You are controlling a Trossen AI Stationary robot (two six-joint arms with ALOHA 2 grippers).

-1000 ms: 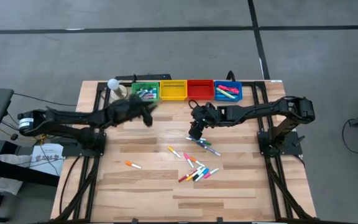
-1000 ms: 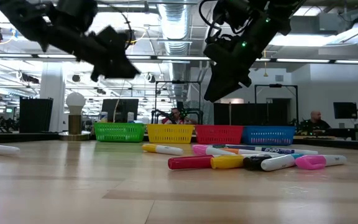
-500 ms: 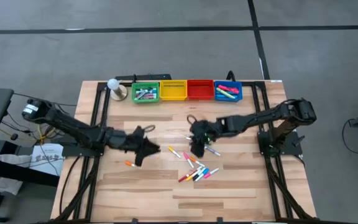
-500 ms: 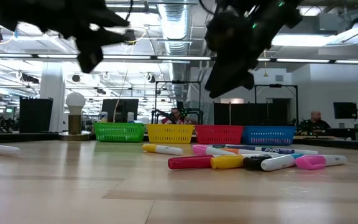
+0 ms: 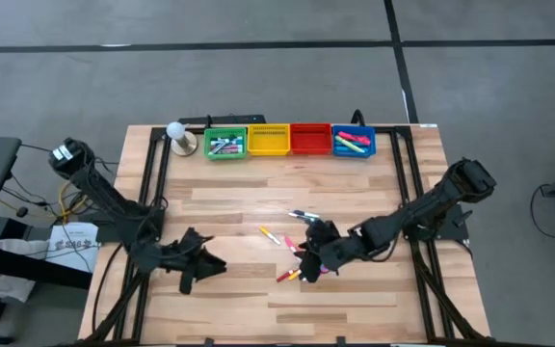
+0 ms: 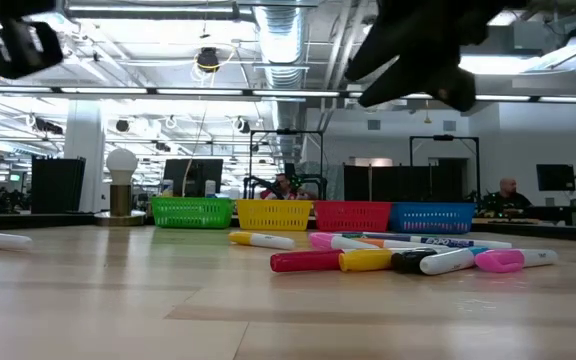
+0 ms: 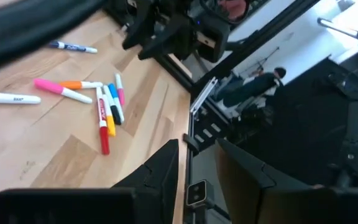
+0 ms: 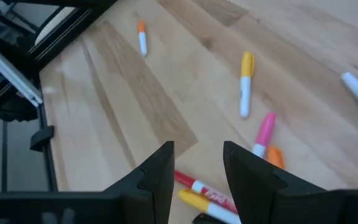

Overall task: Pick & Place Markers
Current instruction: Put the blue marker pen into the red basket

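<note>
High view: right gripper [image 5: 308, 262] well above the markers [image 5: 302, 253]; left gripper [image 5: 193, 270] well apart.
Left wrist: fingers [image 7: 160, 168] narrowly parted, empty.
Right wrist: fingers [image 8: 157, 168] parted, empty; markers just beyond.

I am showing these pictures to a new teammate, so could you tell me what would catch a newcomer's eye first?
Probably the cluster of markers scattered near the middle of the wooden table, with the right gripper right over it, fingers open and empty. Next, the row of four bins at the table's far edge: green bin, yellow bin, red bin and blue bin. The left gripper sits near the front left edge.
</note>
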